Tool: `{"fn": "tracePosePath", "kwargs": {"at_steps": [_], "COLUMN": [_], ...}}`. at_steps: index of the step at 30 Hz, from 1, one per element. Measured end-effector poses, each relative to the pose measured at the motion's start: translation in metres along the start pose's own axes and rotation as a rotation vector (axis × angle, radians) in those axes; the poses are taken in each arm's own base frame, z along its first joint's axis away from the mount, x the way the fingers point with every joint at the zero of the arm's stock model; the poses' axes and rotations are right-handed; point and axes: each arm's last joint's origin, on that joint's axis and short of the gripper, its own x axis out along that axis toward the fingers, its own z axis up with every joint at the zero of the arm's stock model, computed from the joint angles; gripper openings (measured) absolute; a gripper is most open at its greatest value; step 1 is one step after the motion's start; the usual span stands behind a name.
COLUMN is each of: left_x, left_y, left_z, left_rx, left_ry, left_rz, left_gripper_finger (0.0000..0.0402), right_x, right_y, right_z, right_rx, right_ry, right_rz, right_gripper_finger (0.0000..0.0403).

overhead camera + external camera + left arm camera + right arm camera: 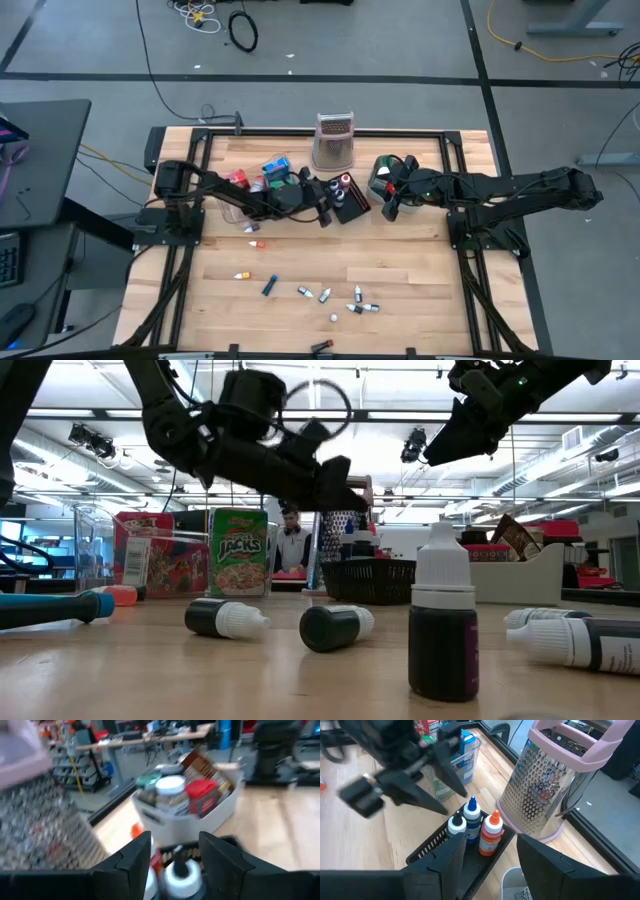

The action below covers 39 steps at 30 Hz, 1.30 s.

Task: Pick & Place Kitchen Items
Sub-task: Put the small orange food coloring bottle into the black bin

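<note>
Three small bottles stand upright in the black mesh basket (437, 842) near the table's middle, with black (456, 826), blue (472, 815) and orange (491, 831) tips on their white caps. My left gripper (451, 795) hangs open just over them, reaching in from the table's left; in its own view a white-capped bottle (182, 876) shows below the gap between its fingers (175, 852), which are clear of it. My right gripper (390, 207) is open and holds nothing, raised by the grey bin (383, 168) of cans. Several tiny vials (340, 298) lie on the near half of the table.
A tall metal grater with a pink rim (334, 142) stands at the far edge, just behind the basket. A clear tray (240, 205) with red, blue and green packets sits at the left. A blue marker (270, 286) and an orange-tipped vial (241, 275) lie toward the near left.
</note>
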Motion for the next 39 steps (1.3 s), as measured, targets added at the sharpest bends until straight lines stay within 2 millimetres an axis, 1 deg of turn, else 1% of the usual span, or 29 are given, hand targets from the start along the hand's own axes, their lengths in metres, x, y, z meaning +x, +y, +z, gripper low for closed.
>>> {"fn": "tracePosePath", "kwargs": {"at_steps": [5,9,12,15,18,22,26,29,31,35,39], "left_x": [-0.017,-0.037,-0.057,-0.081,-0.103,-0.129,-0.149,-0.159,-0.167,-0.178,-0.182], "left_y": [-0.017,-0.031,-0.037,-0.040,-0.039,-0.039,-0.043,-0.049,-0.051,-0.055,-0.055], "left_z": [0.023,0.042,0.052,0.057,0.053,0.040,0.023,0.013,0.010,0.005,0.003], "left_rx": [0.046,0.080,0.085,0.083,0.067,0.042,0.012,-0.020,-0.033,-0.027,-0.014], "left_ry": [-0.069,-0.081,-0.003,0.133,0.300,0.523,0.732,0.853,0.907,0.954,0.972], "left_rz": [-0.067,-0.125,-0.177,-0.225,-0.250,-0.240,-0.252,-0.261,-0.265,-0.268,-0.247], "left_gripper_finger": [0.0176,0.0176,0.0176,0.0176,0.0176,0.0176,0.0174,0.0168,0.0162,0.0154,0.0160], "right_x": [0.000,0.000,0.000,0.000,0.001,0.004,0.006,0.008,0.008,0.008,0.008], "right_y": [0.000,0.001,0.002,0.004,0.004,0.004,0.005,0.006,0.007,0.010,0.012], "right_z": [0.000,0.000,-0.001,-0.001,-0.004,-0.012,-0.018,-0.020,-0.019,-0.016,-0.012], "right_rx": [-0.021,-0.021,-0.010,-0.007,-0.006,-0.015,-0.019,-0.014,-0.006,0.003,0.009], "right_ry": [0.002,0.005,0.014,0.021,0.021,0.045,0.061,0.050,0.029,-0.017,-0.057], "right_rz": [0.000,0.023,0.079,0.121,0.129,0.126,0.149,0.171,0.209,0.297,0.340], "right_gripper_finger": [0.0194,0.0194,0.0194,0.0194,0.0194,0.0194,0.0194,0.0194,0.0194,0.0194,0.0194]}}
